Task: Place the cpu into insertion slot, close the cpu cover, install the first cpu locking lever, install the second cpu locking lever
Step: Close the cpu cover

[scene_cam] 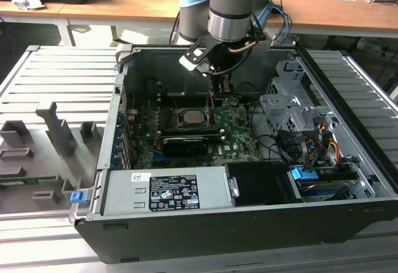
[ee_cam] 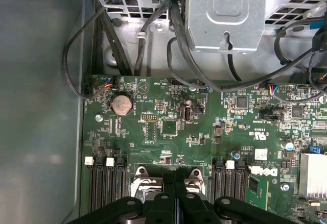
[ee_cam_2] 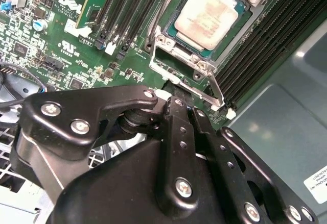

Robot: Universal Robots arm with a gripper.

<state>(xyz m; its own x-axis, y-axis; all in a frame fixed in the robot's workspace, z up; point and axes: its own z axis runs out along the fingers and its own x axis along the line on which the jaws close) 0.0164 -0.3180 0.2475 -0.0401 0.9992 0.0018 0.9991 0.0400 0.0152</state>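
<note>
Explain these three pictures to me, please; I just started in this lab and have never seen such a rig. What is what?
The grey-and-blue column in the exterior view is a robot arm, reaching down into an open computer case. At its tip is the black end effector, shut, low over the green motherboard. It is right beside the cpu, which lies in place with the silver cpu cover standing open. Both wrist views come from cameras riding on the arm, looking past the end effector at the board. The grey box with the label is the power supply. The end effector grips nothing.
</note>
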